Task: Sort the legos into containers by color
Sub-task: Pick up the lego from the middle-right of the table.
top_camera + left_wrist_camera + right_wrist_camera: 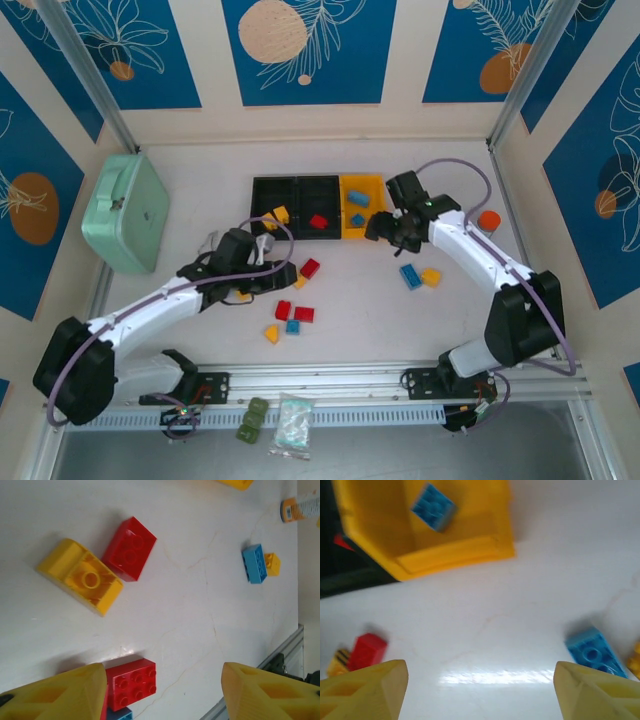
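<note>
Lining the far centre: three joined containers [297, 180], blue bricks [434, 507] inside the right-hand yellow bin [455, 555]. Gaping wide, holding nothing: left gripper [162, 690] over loose legos [283, 309] mid-table, right gripper [480, 680] just near of that bin.

I work on a white tabletop [350, 290], faintly veined with thin cracks. Cream walls [205, 60] close it in on the far, left and right sides, each hung with blue panels [350, 60] drawn with white leaves and orange or peach discs. Aluminium posts [92, 80] rise from the two far corners. A grooved aluminium rail [330, 380] runs along the near edge. Soft light leaves a pale sheen [485, 677] on the tabletop.
</note>
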Controlling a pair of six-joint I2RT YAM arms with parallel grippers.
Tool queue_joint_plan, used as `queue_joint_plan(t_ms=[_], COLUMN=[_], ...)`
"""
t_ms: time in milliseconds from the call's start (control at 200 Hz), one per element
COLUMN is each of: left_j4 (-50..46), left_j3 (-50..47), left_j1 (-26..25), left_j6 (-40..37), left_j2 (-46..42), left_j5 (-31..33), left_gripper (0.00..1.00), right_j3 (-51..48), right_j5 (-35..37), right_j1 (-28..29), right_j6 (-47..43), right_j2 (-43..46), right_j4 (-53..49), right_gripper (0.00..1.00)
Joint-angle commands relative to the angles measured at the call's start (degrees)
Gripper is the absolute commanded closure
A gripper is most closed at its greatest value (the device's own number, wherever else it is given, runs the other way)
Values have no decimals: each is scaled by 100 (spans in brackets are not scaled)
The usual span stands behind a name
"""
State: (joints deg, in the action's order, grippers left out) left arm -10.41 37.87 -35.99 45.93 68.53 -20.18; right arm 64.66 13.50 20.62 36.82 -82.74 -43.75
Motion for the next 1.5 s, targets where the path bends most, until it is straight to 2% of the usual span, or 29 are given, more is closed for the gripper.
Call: queue_joint_plan(t_ms=[0,195,585,950,1146,1266,1491], left_j4=[354,495,445,550,602,610,624], left_j3=[332,492,347,233,195,180,45], left_j1=[-212,-427,-481,-488,-488,-486,-488], left_j6=[-179,-165,-146,-85,-62,-52,-5], left_j2=[253,648,591,665,697,694,590], left_j5=[-240,-223,-60,2,-5,6,77], left_gripper=[38,38,38,38,38,38,39], right_j3=[-527,-1010,-1094,-1383,-1350,-1149,-1209], right_j5=[-107,-235,-27,-166,-153,-49,58], right_j1=[-336,-558,-883,-533,-308,-117,219], right_j6=[-73,-199,-420,-376,-280,-197,74], right_j2=[291,42,-695,-832,-982,-1201,-1051], right_j4=[246,639,1078,994,891,595,259], right_gripper=[20,19,19,21,32,27,24])
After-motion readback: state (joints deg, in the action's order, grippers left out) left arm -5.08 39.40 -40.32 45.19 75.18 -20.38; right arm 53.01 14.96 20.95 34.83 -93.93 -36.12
